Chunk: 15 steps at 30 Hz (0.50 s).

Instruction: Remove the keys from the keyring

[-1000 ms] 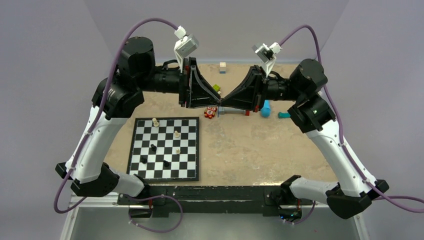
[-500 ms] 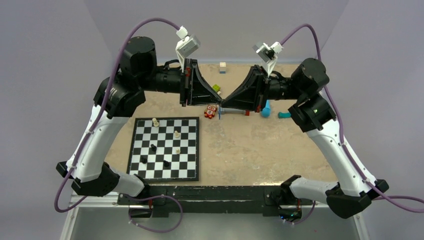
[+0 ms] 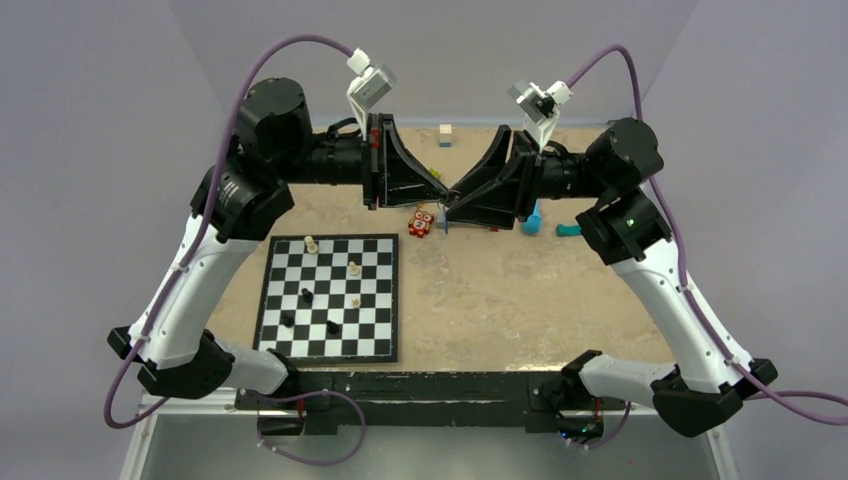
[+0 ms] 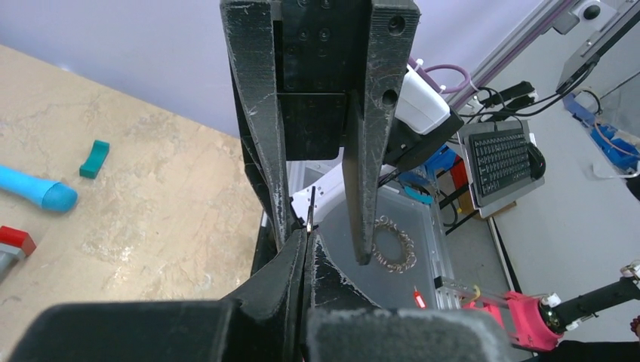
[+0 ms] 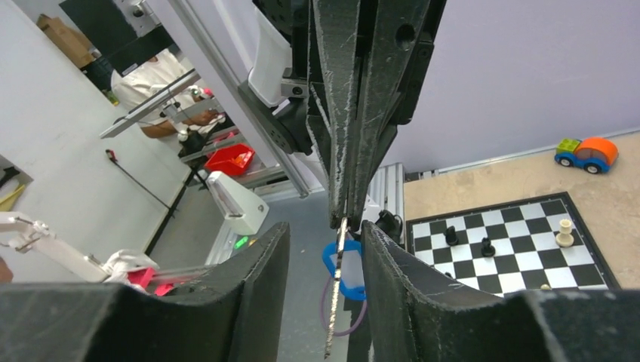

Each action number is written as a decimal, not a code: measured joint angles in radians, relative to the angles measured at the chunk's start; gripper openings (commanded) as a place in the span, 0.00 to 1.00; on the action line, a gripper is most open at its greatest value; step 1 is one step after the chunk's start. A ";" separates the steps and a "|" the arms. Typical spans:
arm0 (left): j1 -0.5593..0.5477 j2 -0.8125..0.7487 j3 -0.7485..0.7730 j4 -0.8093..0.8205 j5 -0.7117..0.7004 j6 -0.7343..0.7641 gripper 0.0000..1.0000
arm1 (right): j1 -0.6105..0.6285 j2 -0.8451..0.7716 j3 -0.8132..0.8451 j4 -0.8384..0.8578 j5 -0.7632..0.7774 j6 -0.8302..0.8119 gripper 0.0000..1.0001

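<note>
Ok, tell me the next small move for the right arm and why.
Probably close the right gripper on the thin metal piece. The left gripper is pinched shut on its top end, and it hangs beside the blue tag between the right fingers, which stand apart, so nothing yet pulls against the left's hold.

One chessboard (image 3: 330,297) carries three pale chess pieces (image 3: 353,268) and three dark chess pieces (image 3: 307,295). On the surface (image 3: 500,290) lie one light-blue cylinder (image 3: 531,217), one teal block (image 3: 568,230) and one small cube (image 3: 445,135).
</note>
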 measured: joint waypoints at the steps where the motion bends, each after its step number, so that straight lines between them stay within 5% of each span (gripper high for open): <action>1: 0.000 -0.001 -0.002 0.006 -0.003 -0.005 0.00 | 0.000 0.000 0.000 0.008 -0.003 0.006 0.44; 15: 0.000 -0.048 -0.005 0.023 -0.042 -0.008 0.00 | -0.020 0.000 0.000 0.054 -0.066 0.043 0.45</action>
